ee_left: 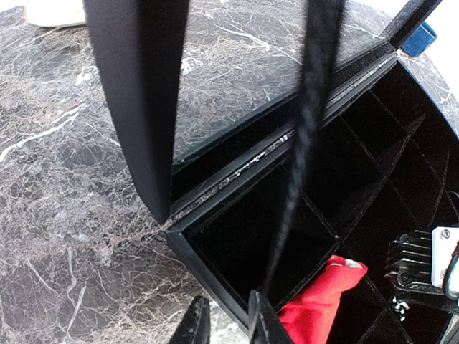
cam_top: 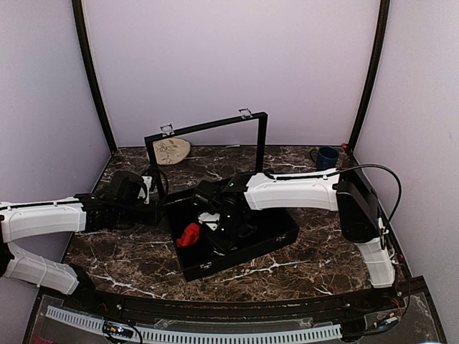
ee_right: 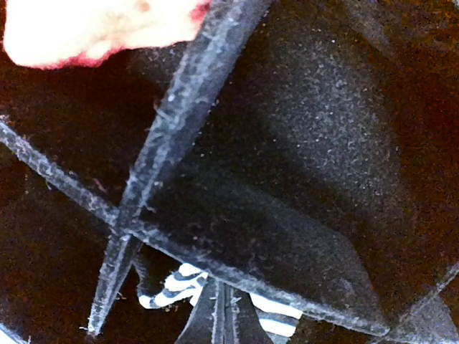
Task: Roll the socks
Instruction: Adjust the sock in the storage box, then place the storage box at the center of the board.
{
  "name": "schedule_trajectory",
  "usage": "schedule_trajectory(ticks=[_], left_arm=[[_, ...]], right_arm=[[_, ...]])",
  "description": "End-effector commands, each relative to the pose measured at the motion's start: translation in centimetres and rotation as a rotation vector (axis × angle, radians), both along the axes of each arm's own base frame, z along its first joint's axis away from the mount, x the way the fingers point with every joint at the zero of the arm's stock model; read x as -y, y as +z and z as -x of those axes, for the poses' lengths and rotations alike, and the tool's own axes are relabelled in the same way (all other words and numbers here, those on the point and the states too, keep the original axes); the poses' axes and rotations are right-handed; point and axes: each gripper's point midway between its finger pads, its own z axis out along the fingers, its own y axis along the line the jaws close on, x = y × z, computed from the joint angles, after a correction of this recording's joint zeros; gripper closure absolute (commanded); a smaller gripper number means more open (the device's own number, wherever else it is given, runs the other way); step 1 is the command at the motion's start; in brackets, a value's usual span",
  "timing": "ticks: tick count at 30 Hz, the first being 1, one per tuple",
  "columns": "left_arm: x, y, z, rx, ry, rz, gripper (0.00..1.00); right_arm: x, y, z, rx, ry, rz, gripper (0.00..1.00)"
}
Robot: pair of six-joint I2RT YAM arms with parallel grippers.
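The striped sock shows only as a sliver behind a divider and the right tool; the red sock is a washed-out blur, cropped.

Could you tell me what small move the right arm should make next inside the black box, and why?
Probably lift the right gripper straight up a little. Its shut tips sit at the striped black sock deep in a compartment of the box, with dividers close around, so a sideways move would likely snag. The red sock lies in another compartment.
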Motion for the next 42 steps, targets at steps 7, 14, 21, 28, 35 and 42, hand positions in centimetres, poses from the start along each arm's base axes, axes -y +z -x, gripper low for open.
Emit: schedule_trajectory(ticks=[7, 14, 21, 28, 35, 42], left_arm=[[-1.6, 1.2, -0.4, 0.03, 0.052, -0.045, 0.78], [-2.4, 2.3, -0.6, 0.058, 0.092, -0.059, 0.77], [-4.3, 4.5, -1.5, 0.141, 0.21, -0.068, 0.66], [-8.3, 7.3, -4.1, 0.234, 0.368, -0.164, 0.52], [-10.3, 8.5, -5.9, 0.258, 0.395, -0.155, 0.5], [-4.0, 6.8, -8.4, 0.191, 0.142, -0.007, 0.5]], right_arm=[[-1.4, 6.7, -3.9, 0.221, -0.033, -0.07, 0.83], [-0.1, 10.0, -5.4, 0.325, -0.096, -0.077, 0.74], [7.9, 13.5, -9.9, 0.547, -0.358, -0.086, 0.66], [21.5, 15.7, -14.9, 0.749, -0.724, -0.075, 0.59], [29.2, 13.9, -16.5, 0.691, -0.881, -0.225, 0.55], [18.5, 9.9, -19.5, 0.374, -0.715, -0.445, 0.53]])
